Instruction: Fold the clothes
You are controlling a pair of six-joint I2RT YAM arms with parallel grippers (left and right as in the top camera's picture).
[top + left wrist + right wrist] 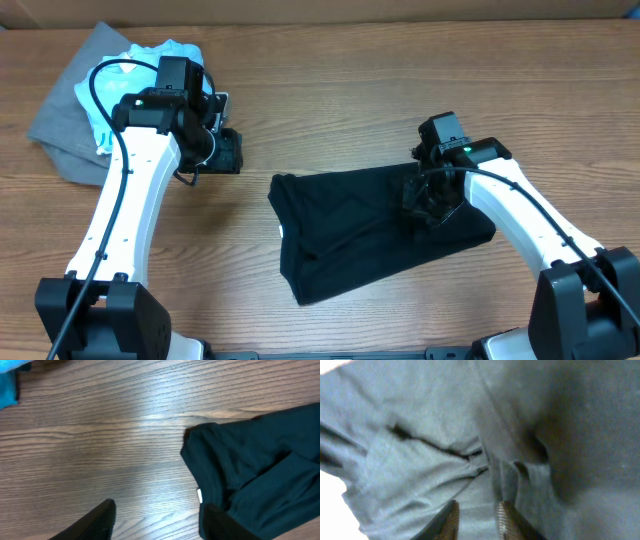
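Over the black T-shirt [350, 232], right hand [476, 516] partly open; left hand [159, 512] spread.

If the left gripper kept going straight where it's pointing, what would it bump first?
Probably the bare wooden table, right beside the edge of the black T-shirt. The left gripper aims its open fingers at wood, though depth is hard to judge.

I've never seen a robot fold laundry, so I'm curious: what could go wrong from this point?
The right gripper is partly open over a bunched patch of the black T-shirt, not an edge, so pinching there may crumple several layers together. The left gripper hangs open over bare table, so the shirt could drag with nothing pinning it. The left arm sits near the light blue T-shirt and might snag it.
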